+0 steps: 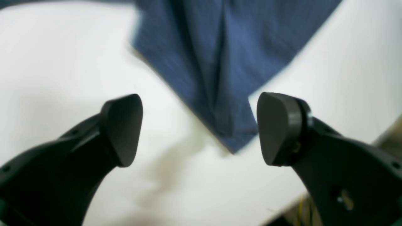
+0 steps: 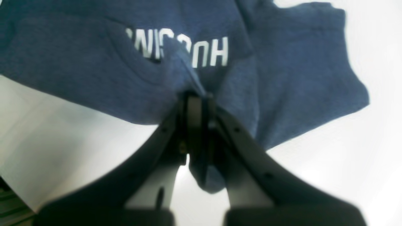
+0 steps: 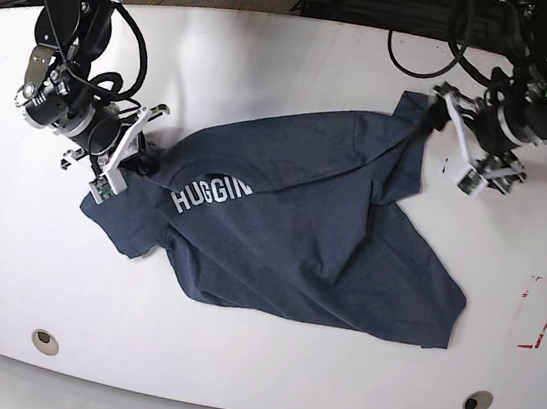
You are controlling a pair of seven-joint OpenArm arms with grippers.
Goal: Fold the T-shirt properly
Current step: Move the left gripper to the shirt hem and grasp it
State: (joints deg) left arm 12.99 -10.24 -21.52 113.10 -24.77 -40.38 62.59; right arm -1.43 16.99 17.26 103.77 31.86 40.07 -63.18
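The T-shirt (image 3: 300, 233) lies crumpled across the middle of the white table (image 3: 262, 364), not flat anywhere. Its long axis runs on a slant, from the far right part of the table down toward the near left, with a broad flap spreading out toward the near right edge, where a corner of cloth comes to a point. The white lettering (image 3: 211, 195) sits on the left half of the shirt and reads upright from the near edge; only "HUGGIN" shows before a fold swallows the rest.

At the left end, the right gripper (image 2: 196, 100) has its fingers pressed together on a ridge of the blue fabric just beside the lettering, and the cloth bunches up into that pinch. In the right wrist view the letters appear upside down just beyond the closed tips, and a small tail of cloth hangs below them.

At the far right end, the left gripper (image 1: 199, 128) hangs just off the shirt's pointed corner. Its fingers (image 1: 124, 128) are spread wide with nothing between them; the tip of the cloth lies on the table beyond the gap, creased down its middle. That picture is blurred.

A red-outlined rectangle (image 3: 539, 312) is marked near the table's right edge, well apart from the shirt.
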